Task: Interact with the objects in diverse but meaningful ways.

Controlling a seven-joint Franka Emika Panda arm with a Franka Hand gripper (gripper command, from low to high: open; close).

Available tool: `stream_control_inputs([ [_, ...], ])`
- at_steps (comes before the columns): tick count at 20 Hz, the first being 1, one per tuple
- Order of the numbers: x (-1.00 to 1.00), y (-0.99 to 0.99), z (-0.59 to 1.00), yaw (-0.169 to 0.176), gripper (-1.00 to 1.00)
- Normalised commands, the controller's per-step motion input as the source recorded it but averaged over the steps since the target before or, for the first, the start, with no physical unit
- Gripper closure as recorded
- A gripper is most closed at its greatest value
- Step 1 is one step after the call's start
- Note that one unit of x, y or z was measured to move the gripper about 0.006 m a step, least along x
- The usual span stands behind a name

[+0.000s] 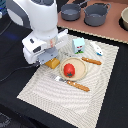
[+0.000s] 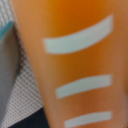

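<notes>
**Q:** On the counter, where is the arm, and what is it doing?

**A:** On the dark counter (image 1: 107, 107) lies a pale woven placemat (image 1: 40, 82), and the white robot arm's end effector (image 1: 48, 59) is down at the mat's edge. Directly under it sits the golden-yellow bread loaf (image 1: 52, 63), only its top edge hidden by the gripper. The wrist view is filled by a blurred orange surface with three pale slashes, the loaf (image 2: 75, 65) seen very close. The fingers themselves are out of sight, so I cannot tell whether they are spread, narrowed, or gripping the loaf. I judge this to be a grasp or a release of the bread.

**Q:** What lies around it?

**A:** Just beside the end effector is a shallow tan plate (image 1: 81, 71) carrying a smooth, glossy red tomato (image 1: 69, 70), set like a served meal. Two orange-handled cutlery pieces (image 1: 91, 61) flank the plate, one beyond it and one on the nearer side. Farther away stand a small boxy white carton with blue-green print (image 1: 78, 45) and, beside that, a slim white-and-blue tube-like piece (image 1: 97, 48) lying flat.

**Q:** Anything further off?

**A:** Well apart, on a brown board, sit two matte grey pots (image 1: 96, 14), round with side handles.
</notes>
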Motion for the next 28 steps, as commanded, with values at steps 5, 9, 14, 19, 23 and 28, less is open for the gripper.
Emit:
stream_control_inputs([
  [5,-0.23,0.01,1.0,-0.027,1.0],
  [9,-0.36,-0.07,1.0,-0.039,1.0],
  [14,-0.18,-0.21,1.0,-0.014,1.0],
  [19,0.07,-0.4,0.97,-0.007,1.0],
  [23,0.26,-0.41,0.79,0.0,1.0],
  [28,0.6,-0.69,0.49,-0.009,1.0],
])
